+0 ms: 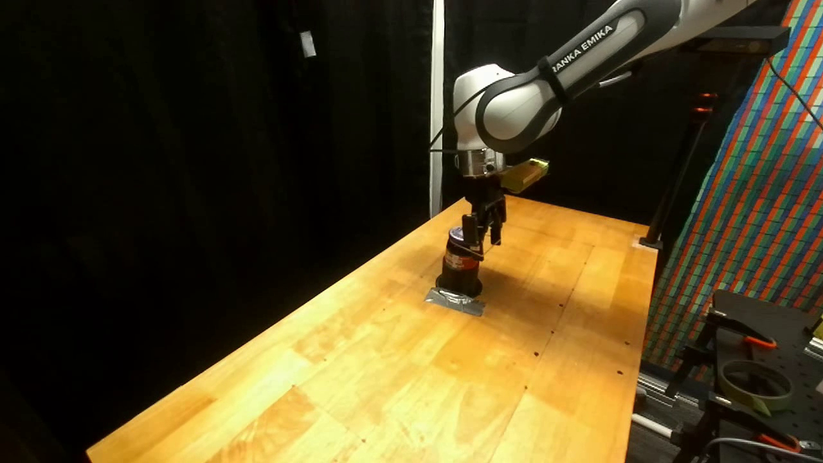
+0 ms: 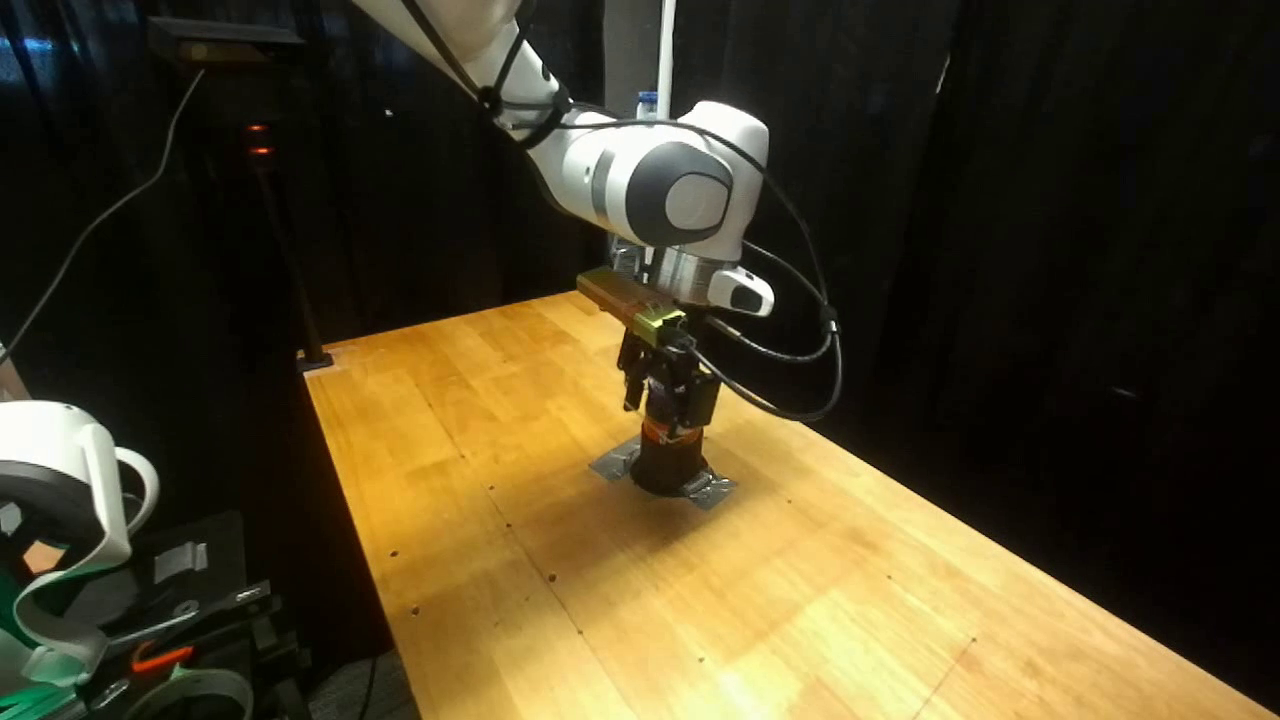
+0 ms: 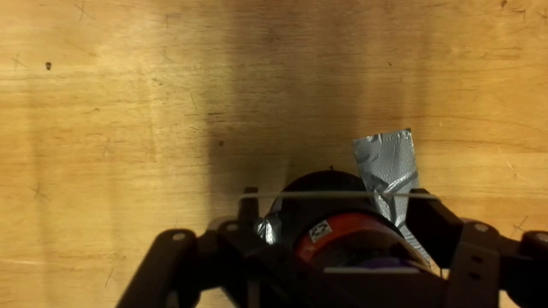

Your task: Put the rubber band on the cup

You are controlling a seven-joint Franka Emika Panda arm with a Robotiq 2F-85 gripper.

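A thin, pale rubber band [image 3: 325,194] is stretched across the spread fingers [image 3: 430,226] of the black gripper [image 3: 335,205].
The short, dark, orange-labelled cylindrical cup [image 1: 460,260], any contents out of sight, stands upright, away from the corners of the wooden tabletop [image 1: 386,379], nearer the long edge by the black curtain [image 1: 212,161]. The fingers stand wide apart, bearing only the band, its long axis sideways across the wrist view (whether it rings the cup, I cannot tell).
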